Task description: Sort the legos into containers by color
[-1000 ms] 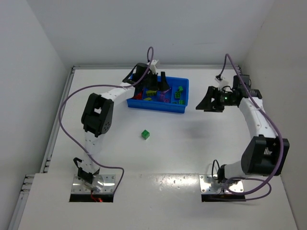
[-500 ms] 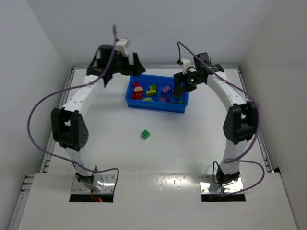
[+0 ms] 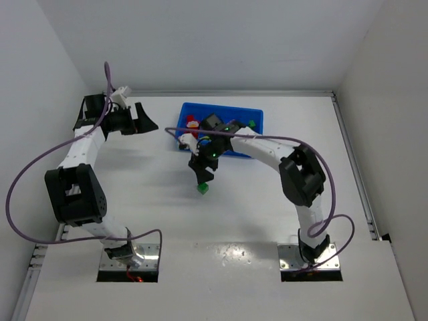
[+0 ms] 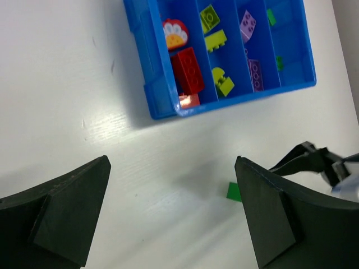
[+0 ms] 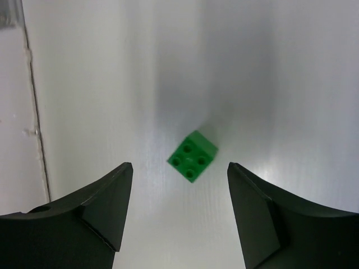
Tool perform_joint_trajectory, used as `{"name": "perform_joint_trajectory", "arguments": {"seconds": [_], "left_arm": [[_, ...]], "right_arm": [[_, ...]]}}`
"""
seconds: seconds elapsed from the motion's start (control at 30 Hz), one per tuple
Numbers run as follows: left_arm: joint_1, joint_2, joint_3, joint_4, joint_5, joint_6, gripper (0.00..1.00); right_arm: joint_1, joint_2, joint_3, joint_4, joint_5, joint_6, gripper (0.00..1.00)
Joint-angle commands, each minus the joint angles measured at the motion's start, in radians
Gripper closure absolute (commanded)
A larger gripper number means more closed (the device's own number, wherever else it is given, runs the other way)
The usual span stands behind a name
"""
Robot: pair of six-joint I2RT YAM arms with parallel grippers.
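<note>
The blue tray [image 3: 259, 124] stands at the back middle of the table, and in the left wrist view [image 4: 141, 53] it holds red [image 4: 187, 69], yellow [image 4: 223, 82], purple [image 4: 254, 74] and green [image 4: 271, 17] bricks in separate compartments. One green brick [image 3: 202, 189] lies alone on the table in front of the tray. My right gripper [image 3: 202, 175] is open just above it, and the brick [image 5: 192, 156] sits between the fingertips of that gripper [image 5: 179, 168], untouched. My left gripper [image 3: 146, 122] is open and empty, left of the tray, and its own view [image 4: 172, 162] shows the lone green brick beside its right finger, with the tray beyond.
A white wall rail runs along the table's left edge [image 3: 79, 180]. The right arm reaches across the tray's front, hiding part of it. The right gripper's fingers [image 4: 313, 158] show at the right of the left wrist view, next to the green brick [image 4: 234, 191].
My left gripper has swung left, away from the tray. My right gripper has moved from the tray's right end down to above the lone green brick.
</note>
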Motion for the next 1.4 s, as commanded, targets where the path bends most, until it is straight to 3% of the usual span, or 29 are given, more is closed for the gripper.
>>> {"name": "perform_joint_trajectory", "arguments": {"seconds": [0.0, 0.2, 0.37, 0.87, 1.17, 1.37], "left_arm": [[0.026, -0.066, -0.013, -0.007, 0.072, 0.055, 0.00], [0.026, -0.047, -0.023, -0.036, 0.108, 0.074, 0.01], [0.026, -0.047, -0.046, -0.036, 0.128, 0.095, 0.01], [0.045, -0.037, -0.075, -0.036, 0.137, 0.123, 0.03], [0.054, -0.019, -0.075, -0.036, 0.137, 0.123, 0.03], [0.054, -0.019, -0.075, -0.036, 0.137, 0.123, 0.04]], "right_arm": [[0.033, -0.049, -0.086, 0.048, 0.014, -0.178, 0.31], [0.075, -0.138, -0.310, 0.194, 0.065, -0.301, 0.31], [0.093, -0.147, -0.341, 0.203, 0.126, -0.376, 0.31], [0.122, -0.137, -0.296, 0.249, 0.140, -0.430, 0.27], [0.132, -0.108, -0.277, 0.233, 0.131, -0.451, 0.32], [0.141, -0.057, -0.238, 0.224, 0.131, -0.451, 0.44]]}}
